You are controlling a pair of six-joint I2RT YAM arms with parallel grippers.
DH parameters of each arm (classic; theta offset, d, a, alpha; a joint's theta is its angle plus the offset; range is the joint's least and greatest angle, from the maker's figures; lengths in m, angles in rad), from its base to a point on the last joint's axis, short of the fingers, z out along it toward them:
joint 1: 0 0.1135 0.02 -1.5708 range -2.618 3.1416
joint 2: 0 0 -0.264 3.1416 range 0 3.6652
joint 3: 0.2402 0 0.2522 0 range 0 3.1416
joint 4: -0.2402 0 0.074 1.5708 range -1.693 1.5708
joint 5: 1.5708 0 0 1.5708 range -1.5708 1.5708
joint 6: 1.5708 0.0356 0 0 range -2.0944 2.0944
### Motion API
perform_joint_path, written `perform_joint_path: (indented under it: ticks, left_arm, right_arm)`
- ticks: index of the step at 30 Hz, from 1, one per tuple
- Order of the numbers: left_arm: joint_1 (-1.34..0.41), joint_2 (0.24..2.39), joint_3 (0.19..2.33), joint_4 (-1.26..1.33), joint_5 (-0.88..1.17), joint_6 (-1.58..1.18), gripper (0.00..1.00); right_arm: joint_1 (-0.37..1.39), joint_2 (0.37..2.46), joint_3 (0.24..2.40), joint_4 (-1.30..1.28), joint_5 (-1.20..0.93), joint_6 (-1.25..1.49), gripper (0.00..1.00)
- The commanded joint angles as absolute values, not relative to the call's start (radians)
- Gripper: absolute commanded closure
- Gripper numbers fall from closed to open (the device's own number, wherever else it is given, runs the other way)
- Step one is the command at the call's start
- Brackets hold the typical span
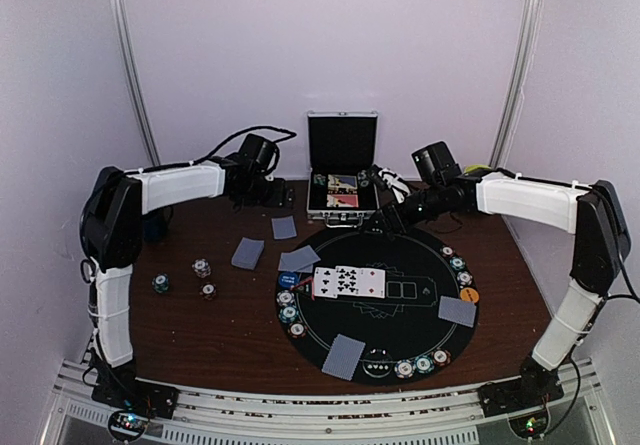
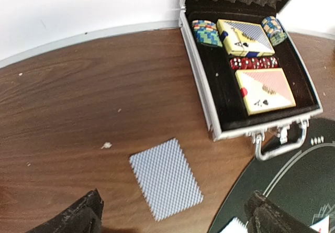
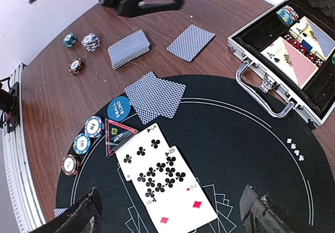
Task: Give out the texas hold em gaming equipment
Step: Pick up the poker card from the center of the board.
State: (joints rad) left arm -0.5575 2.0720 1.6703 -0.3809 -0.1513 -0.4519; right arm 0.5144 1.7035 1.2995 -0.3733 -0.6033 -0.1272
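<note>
A single grey-blue-backed card (image 2: 166,178) lies flat on the wood, below and between the wide-apart fingers of my left gripper (image 2: 175,218), which is open and holds nothing. In the top view that gripper (image 1: 267,193) hovers just behind the card (image 1: 284,227). My right gripper (image 3: 170,214) is open above three face-up cards (image 3: 162,175) on the black mat (image 1: 400,315). A deck (image 1: 247,253) and two overlapping face-down cards (image 1: 298,259) lie at the mat's left. Poker chips (image 1: 201,267) sit on the wood and around the mat's rim (image 1: 422,365).
The open silver case (image 1: 342,170) stands at the back centre with card boxes, dice and chips inside. A blue small-blind button (image 3: 118,109) and a triangular all-in marker (image 3: 118,133) sit at the mat's left. More face-down cards (image 1: 343,356) (image 1: 457,311) lie on the mat.
</note>
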Motion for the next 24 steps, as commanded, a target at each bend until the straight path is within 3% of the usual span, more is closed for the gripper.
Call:
perform_joint_path:
  ticks: [1, 10, 24]
  left_arm:
    - [-0.579, 2.220, 1.834, -0.530, -0.235, -0.565, 0.02]
    - [-0.579, 2.265, 1.817, -0.506, -0.280, -0.741, 0.03]
    - [-0.579, 2.407, 1.900, -0.482, -0.213, -0.776, 0.05]
  right_arm:
    - [0.508, 1.658, 1.281, -0.343, -0.587, -0.121, 0.07]
    - [0.507, 1.626, 1.253, -0.319, -0.583, -0.121, 0.07]
    - [0.508, 1.628, 1.241, -0.310, -0.584, -0.122, 0.07]
